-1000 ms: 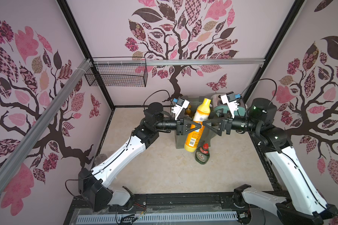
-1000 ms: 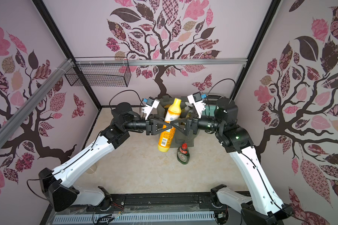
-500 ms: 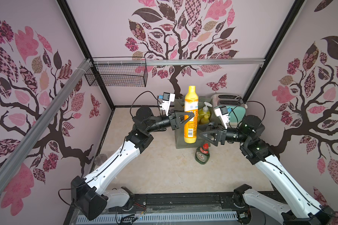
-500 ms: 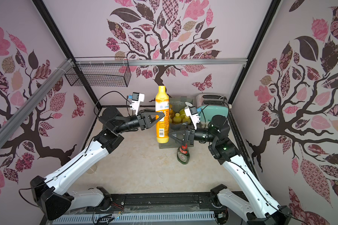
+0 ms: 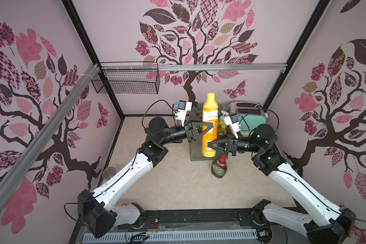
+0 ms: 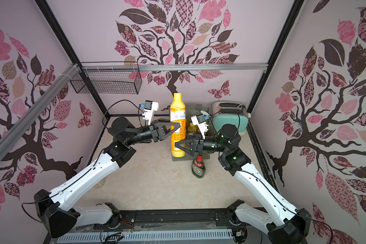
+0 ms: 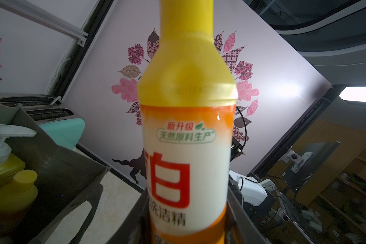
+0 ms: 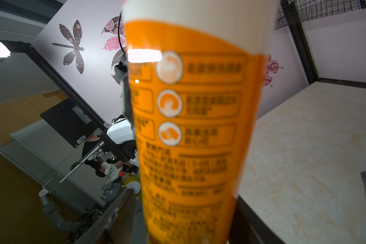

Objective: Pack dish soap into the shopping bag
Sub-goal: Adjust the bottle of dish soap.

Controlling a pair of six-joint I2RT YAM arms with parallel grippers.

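both top views show bottles [image 5: 221, 124] already in the shopping bag [image 5: 195, 151], a tall orange bottle [image 5: 210, 114] upright at its near side, clamped by the left gripper [image 5: 210, 127], the right gripper [image 5: 209, 146] flanking its base, grip unclear, and a green fairy bottle [image 5: 219, 169] waiting outside.

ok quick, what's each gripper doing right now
left gripper: closed on the orange bottle, mid-body.
right gripper: fingers either side of the same bottle's lower part; cannot tell if it grips.
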